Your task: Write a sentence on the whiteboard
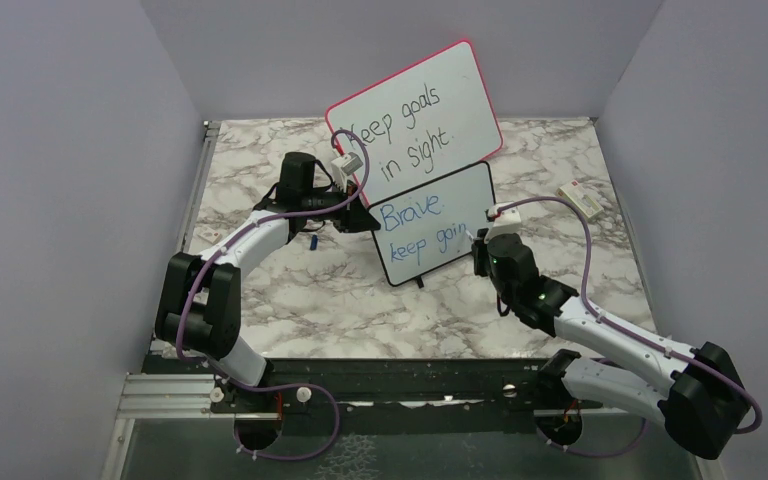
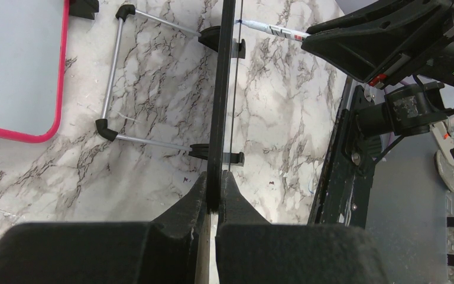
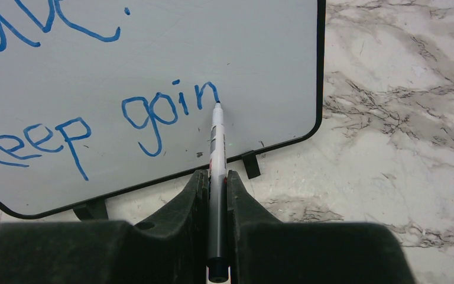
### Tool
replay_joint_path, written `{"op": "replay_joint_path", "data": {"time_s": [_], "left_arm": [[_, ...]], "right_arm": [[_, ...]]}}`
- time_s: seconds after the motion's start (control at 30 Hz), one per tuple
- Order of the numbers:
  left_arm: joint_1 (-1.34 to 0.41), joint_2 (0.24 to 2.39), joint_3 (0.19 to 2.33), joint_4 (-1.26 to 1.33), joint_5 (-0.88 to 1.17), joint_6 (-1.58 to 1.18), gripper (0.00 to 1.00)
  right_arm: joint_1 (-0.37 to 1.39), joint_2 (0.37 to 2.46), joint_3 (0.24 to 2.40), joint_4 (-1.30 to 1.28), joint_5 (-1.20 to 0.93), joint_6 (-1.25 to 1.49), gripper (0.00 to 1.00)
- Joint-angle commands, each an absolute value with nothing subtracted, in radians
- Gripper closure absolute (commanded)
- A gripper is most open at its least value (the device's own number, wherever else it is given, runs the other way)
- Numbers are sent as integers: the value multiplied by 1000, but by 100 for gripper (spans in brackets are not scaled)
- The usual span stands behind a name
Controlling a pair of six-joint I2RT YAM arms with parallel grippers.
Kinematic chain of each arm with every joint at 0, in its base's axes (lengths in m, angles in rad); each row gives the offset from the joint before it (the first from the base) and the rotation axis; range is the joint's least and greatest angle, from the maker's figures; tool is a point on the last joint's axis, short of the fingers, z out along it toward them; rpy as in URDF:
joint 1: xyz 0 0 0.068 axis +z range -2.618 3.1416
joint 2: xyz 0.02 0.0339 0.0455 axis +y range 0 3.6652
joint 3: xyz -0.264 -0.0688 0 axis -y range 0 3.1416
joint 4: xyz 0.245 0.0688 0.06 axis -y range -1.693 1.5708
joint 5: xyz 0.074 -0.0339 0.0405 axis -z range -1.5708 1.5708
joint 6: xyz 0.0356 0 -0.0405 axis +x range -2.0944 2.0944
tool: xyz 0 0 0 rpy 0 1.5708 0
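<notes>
The small black-framed whiteboard (image 1: 460,205) stands upright on its feet mid-table. Its blue sentence (image 1: 422,228) reads "Brave. keep goin". My left gripper (image 1: 368,215) is shut on the board's left edge; in the left wrist view the edge of the whiteboard (image 2: 221,106) runs up from between that gripper's (image 2: 219,189) closed fingers. My right gripper (image 3: 216,177) is shut on a white marker (image 3: 217,142). The marker's tip touches the whiteboard (image 3: 260,53) at the foot of the last "n" of the sentence (image 3: 153,112).
A larger pink-framed board (image 1: 415,115) with black writing leans behind, on a wire stand (image 2: 115,77). A small blue cap (image 1: 314,241) lies below the left arm. A white tag-like object (image 1: 582,200) lies at the back right. A black rail (image 1: 390,375) edges the table.
</notes>
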State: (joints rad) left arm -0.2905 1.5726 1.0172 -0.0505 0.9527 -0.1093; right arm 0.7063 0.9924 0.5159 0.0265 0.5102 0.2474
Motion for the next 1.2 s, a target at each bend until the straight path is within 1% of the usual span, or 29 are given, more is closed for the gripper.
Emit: {"op": "replay_joint_path", "data": {"time_s": [0.0,0.27,1.17], "left_arm": [[-301,1580,1017,-109,908,-66,100],[-301,1579,1017,-110,909,-65,100],[-301,1586,1019,-110,913,-63,100]], "right_arm": [[700,973,520,2,518,258,99],[695,938,535,22,553,217,99],[643,1000,535,131,498,179,100]]}}
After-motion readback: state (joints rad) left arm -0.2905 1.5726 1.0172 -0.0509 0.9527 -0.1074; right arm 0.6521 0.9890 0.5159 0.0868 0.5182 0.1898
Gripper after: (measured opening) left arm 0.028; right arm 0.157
